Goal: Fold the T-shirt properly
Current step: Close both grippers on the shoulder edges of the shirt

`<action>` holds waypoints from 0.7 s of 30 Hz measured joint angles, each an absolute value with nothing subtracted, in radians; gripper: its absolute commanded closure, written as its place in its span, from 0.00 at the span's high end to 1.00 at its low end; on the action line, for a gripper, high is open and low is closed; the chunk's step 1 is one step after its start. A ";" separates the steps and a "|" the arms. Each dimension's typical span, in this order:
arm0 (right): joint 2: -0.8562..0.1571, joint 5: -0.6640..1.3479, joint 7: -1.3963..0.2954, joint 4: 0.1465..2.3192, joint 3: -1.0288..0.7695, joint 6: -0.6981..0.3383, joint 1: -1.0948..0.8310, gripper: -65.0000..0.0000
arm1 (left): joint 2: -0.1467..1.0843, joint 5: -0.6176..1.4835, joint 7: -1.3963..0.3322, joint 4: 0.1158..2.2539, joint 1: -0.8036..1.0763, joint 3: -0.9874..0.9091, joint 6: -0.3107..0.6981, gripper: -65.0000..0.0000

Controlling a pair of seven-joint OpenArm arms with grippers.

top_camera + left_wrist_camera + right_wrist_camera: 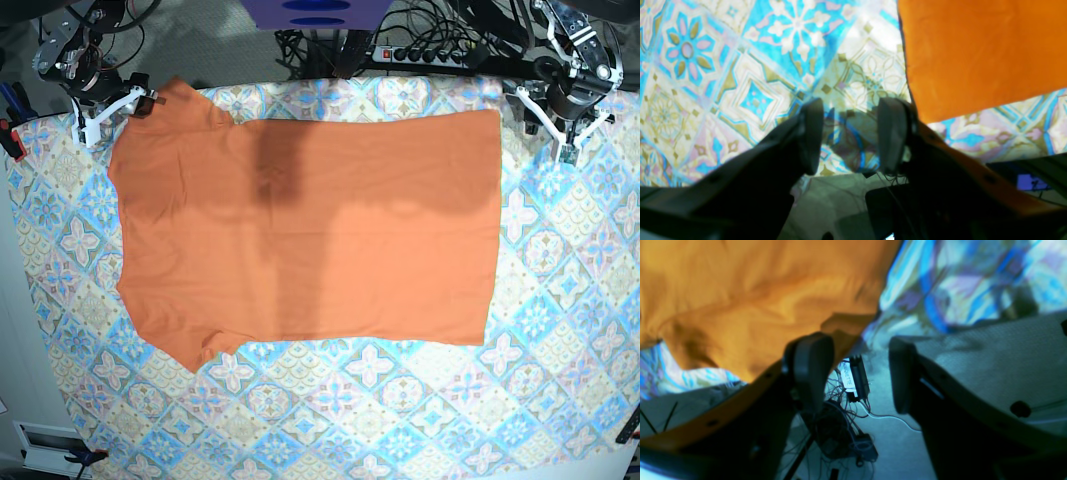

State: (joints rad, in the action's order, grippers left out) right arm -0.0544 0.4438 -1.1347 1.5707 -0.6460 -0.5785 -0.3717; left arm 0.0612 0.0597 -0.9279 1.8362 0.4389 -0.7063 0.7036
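A plain orange short-sleeved T-shirt (305,225) of thin soft fabric lies spread flat across a table draped in a blue, pink and cream tile-patterned cloth (400,400), its sleeves toward the base view's left side and its hem toward the right. No fold shows in it yet, so by the look of things the whole job of folding is still ahead: sleeves, sides and the final halving all remain.

The left gripper (850,136) hangs just off the hem corner at the far right of the base view, its dark jaws apart with only patterned cloth between them. The right gripper (860,373) sits at the far sleeve corner on the other side, jaws also apart and holding nothing; the orange fabric lies just beside one finger, whether touching it is unclear.

No box, basket or other container appears in any view.
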 measured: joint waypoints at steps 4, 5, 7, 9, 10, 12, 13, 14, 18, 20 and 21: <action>-0.062 0.425 -1.179 1.571 -0.627 -0.575 -0.350 0.46 | 0.061 0.060 -0.928 1.836 0.441 -0.706 0.704 0.38; -0.063 0.423 -1.183 1.571 -0.626 -0.575 -0.346 0.46 | 0.061 0.060 -0.927 1.836 0.440 -0.706 0.704 0.38; -0.062 0.438 -1.124 1.570 -0.624 -0.575 -0.338 0.46 | 0.059 0.060 -0.928 1.836 0.434 -0.706 0.703 0.38; -0.055 0.451 -1.129 1.570 -0.614 -0.583 -0.322 0.46 | 0.062 0.060 -0.927 1.836 0.432 -0.706 0.704 0.38; -0.052 0.454 -1.126 1.570 -0.613 -0.583 -0.318 0.46 | 0.061 0.060 -0.928 1.836 0.432 -0.706 0.704 0.38; -0.053 0.453 -1.128 1.570 -0.613 -0.582 -0.322 0.46 | 0.063 0.057 -0.929 1.835 0.414 -0.693 0.703 0.38; -0.054 0.448 -1.130 1.570 -0.613 -0.579 -0.325 0.46 | 0.067 0.052 -0.931 1.834 0.408 -0.683 0.700 0.38; -0.055 0.447 -1.131 1.570 -0.613 -0.580 -0.331 0.46 | 0.067 0.053 -0.930 1.834 0.402 -0.673 0.694 0.38; -0.056 0.448 -1.135 1.570 -0.613 -0.579 -0.327 0.46 | 0.084 0.067 -0.924 1.834 0.393 -0.615 0.706 0.39; -0.056 0.451 -1.134 1.570 -0.613 -0.580 -0.325 0.46 | 0.093 0.060 -0.923 1.814 0.393 -0.592 0.696 0.39; -0.056 0.450 -1.134 1.570 -0.613 -0.580 -0.325 0.46 | 0.096 0.059 -0.923 1.793 0.392 -0.582 0.694 0.39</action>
State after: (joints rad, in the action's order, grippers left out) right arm -0.0555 0.4500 -1.1336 1.5703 -0.6132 -0.5797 -0.3252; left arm 0.0959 0.0589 -0.9234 1.7927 0.3920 -0.5823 0.6945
